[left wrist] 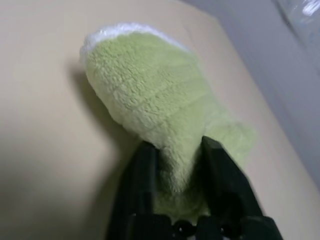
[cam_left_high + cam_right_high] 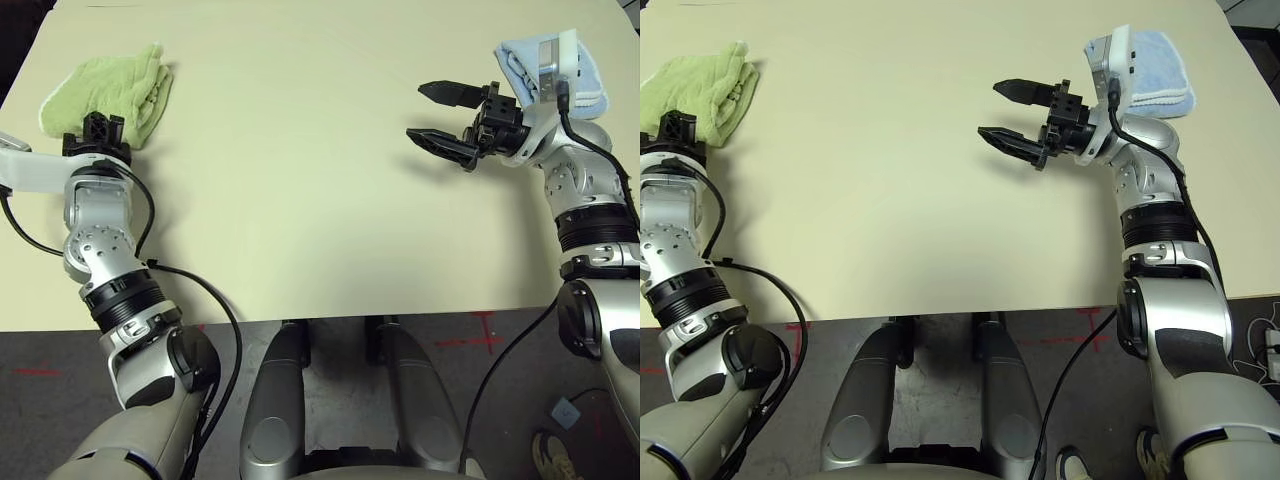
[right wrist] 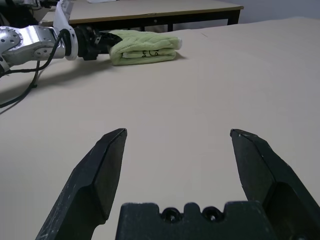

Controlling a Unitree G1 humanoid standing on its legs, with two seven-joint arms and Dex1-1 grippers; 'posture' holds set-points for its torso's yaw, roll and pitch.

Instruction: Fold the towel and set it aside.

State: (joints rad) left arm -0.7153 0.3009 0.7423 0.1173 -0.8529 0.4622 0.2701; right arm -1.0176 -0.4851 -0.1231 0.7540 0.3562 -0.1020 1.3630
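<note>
Two grippers over the table (image 2: 300, 200), one busy. Left gripper (image 1: 177, 165) is clamped on the towel (image 2: 110, 90): in the left wrist view its two black fingers (image 1: 142, 170) squeeze a fold of the green terry between them, white stitched edge on the towel's far end. From the head views the towel sits bunched and folded into a thick wad at the table's far left corner, lying on the surface, with the left wrist just at its near edge. In the right wrist view the same towel shows as a flat folded stack with a small dark embroidered mark on its side, left gripper touching one end.

Right gripper (image 2: 440, 118) is spread wide, nothing between the fingers, held over bare tabletop on the right half and pointing toward the left side, well apart from the towel. It hangs above the table.

Light blue folded cloth (image 2: 1160, 75) lies at the far right of the table, behind the right wrist and partly hidden by it. Black cables (image 2: 215, 300) run along both forearms.
</note>
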